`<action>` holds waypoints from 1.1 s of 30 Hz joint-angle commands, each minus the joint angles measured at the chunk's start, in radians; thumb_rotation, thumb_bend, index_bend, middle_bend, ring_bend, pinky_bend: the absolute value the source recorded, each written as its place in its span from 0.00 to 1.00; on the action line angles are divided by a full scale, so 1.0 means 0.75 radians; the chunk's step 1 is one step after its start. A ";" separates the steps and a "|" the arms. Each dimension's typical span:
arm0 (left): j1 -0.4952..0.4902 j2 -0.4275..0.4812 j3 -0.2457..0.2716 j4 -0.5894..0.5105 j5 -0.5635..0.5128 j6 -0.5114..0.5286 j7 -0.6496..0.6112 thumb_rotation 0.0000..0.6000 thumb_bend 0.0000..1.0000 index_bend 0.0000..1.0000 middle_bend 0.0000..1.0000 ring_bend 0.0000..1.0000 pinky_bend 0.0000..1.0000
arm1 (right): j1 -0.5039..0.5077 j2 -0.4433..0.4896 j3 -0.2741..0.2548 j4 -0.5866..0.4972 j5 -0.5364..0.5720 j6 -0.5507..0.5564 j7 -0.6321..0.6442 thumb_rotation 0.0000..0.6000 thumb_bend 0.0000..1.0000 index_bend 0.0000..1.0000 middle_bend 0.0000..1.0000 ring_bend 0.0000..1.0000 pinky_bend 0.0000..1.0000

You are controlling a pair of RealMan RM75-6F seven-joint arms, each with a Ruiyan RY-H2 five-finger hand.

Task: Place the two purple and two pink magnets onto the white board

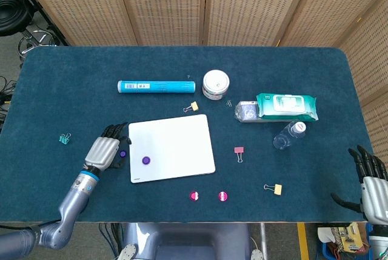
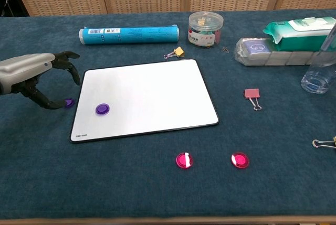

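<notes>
- Your left hand (image 2: 37, 78) sits just off the white board's (image 2: 147, 96) left edge, fingers arched over a purple magnet (image 2: 68, 102) on the cloth; a fingertip touches it, but you can't tell whether it's gripped.
- The other purple magnet (image 2: 102, 109) lies on the board, near its left side.
- Both pink magnets (image 2: 184, 160) rest on the table (image 2: 157, 193) in front of the board, apart from each other.
- Your right hand (image 1: 370, 181) hangs over the table's front right corner, fingers spread, holding nothing.
</notes>
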 commanded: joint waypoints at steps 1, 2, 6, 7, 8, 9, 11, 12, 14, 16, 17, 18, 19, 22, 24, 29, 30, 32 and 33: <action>0.004 0.006 0.002 0.022 -0.020 -0.020 -0.015 1.00 0.31 0.39 0.00 0.00 0.00 | 0.001 -0.002 -0.001 0.000 -0.001 -0.001 -0.004 1.00 0.00 0.00 0.00 0.00 0.00; 0.003 0.003 0.001 0.030 -0.026 -0.025 -0.018 1.00 0.31 0.39 0.00 0.00 0.00 | 0.001 -0.003 -0.001 0.000 0.000 -0.001 -0.005 1.00 0.00 0.00 0.00 0.00 0.00; -0.002 -0.012 0.006 0.048 -0.030 -0.033 -0.013 1.00 0.31 0.40 0.00 0.00 0.00 | 0.001 -0.003 0.000 0.001 0.005 -0.003 -0.005 1.00 0.00 0.00 0.00 0.00 0.00; -0.003 -0.017 0.007 0.051 -0.030 -0.033 -0.011 1.00 0.31 0.40 0.00 0.00 0.00 | 0.001 -0.003 0.000 0.001 0.006 -0.004 -0.004 1.00 0.00 0.00 0.00 0.00 0.00; -0.003 -0.020 0.007 0.053 -0.031 -0.032 -0.009 1.00 0.31 0.40 0.00 0.00 0.00 | 0.001 -0.003 0.000 0.001 0.007 -0.005 -0.002 1.00 0.00 0.00 0.00 0.00 0.00; -0.004 -0.025 0.007 0.057 -0.032 -0.031 -0.005 1.00 0.31 0.40 0.00 0.00 0.00 | 0.002 -0.002 0.000 0.001 0.008 -0.005 -0.001 1.00 0.00 0.00 0.00 0.00 0.00; -0.005 -0.032 0.007 0.063 -0.034 -0.030 -0.001 1.00 0.31 0.40 0.00 0.00 0.00 | 0.002 -0.001 0.000 0.002 0.008 -0.006 0.001 1.00 0.00 0.00 0.00 0.00 0.00; -0.006 -0.036 0.008 0.066 -0.036 -0.032 0.001 1.00 0.31 0.40 0.00 0.00 0.00 | 0.002 0.000 0.000 0.002 0.008 -0.006 0.003 1.00 0.00 0.00 0.00 0.00 0.00; -0.007 -0.043 0.007 0.072 -0.039 -0.032 0.003 1.00 0.31 0.40 0.00 0.00 0.00 | 0.002 0.001 0.000 0.003 0.010 -0.008 0.006 1.00 0.00 0.00 0.00 0.00 0.00; -0.009 -0.049 0.008 0.078 -0.042 -0.032 0.008 1.00 0.31 0.40 0.00 0.00 0.00 | 0.002 0.001 0.000 0.004 0.012 -0.010 0.009 1.00 0.00 0.00 0.00 0.00 0.00; -0.010 -0.052 0.008 0.082 -0.045 -0.034 0.010 1.00 0.31 0.40 0.00 0.00 0.00 | 0.003 0.002 0.000 0.004 0.013 -0.012 0.011 1.00 0.00 0.00 0.00 0.00 0.00; -0.010 -0.054 0.008 0.084 -0.048 -0.035 0.012 1.00 0.31 0.40 0.00 0.00 0.00 | 0.003 0.002 0.000 0.005 0.014 -0.012 0.012 1.00 0.00 0.00 0.00 0.00 0.00; -0.010 -0.058 0.008 0.089 -0.050 -0.035 0.014 1.00 0.31 0.40 0.00 0.00 0.00 | 0.003 0.002 0.000 0.005 0.014 -0.014 0.013 1.00 0.00 0.00 0.00 0.00 0.00; -0.011 -0.066 0.008 0.098 -0.059 -0.042 0.012 1.00 0.32 0.40 0.00 0.00 0.00 | 0.004 0.003 0.000 0.006 0.015 -0.015 0.015 1.00 0.00 0.00 0.00 0.00 0.00; -0.012 -0.070 0.009 0.101 -0.061 -0.047 0.009 1.00 0.33 0.40 0.00 0.00 0.00 | 0.004 0.003 0.000 0.006 0.014 -0.016 0.016 1.00 0.00 0.00 0.00 0.00 0.00; -0.015 -0.079 0.010 0.103 -0.058 -0.048 0.009 1.00 0.34 0.41 0.00 0.00 0.00 | 0.005 0.003 -0.002 0.006 0.014 -0.020 0.016 1.00 0.00 0.00 0.00 0.00 0.00; -0.015 -0.081 0.011 0.105 -0.059 -0.047 0.012 1.00 0.34 0.41 0.00 0.00 0.00 | 0.005 0.004 -0.003 0.005 0.014 -0.020 0.017 1.00 0.00 0.00 0.00 0.00 0.00; -0.016 -0.085 0.011 0.109 -0.064 -0.049 0.015 1.00 0.34 0.42 0.00 0.00 0.00 | 0.006 0.004 -0.002 0.005 0.014 -0.020 0.018 1.00 0.00 0.00 0.00 0.00 0.00; -0.016 -0.086 0.010 0.110 -0.066 -0.051 0.015 1.00 0.34 0.42 0.00 0.00 0.00 | 0.006 0.004 -0.002 0.006 0.015 -0.020 0.018 1.00 0.00 0.00 0.00 0.00 0.00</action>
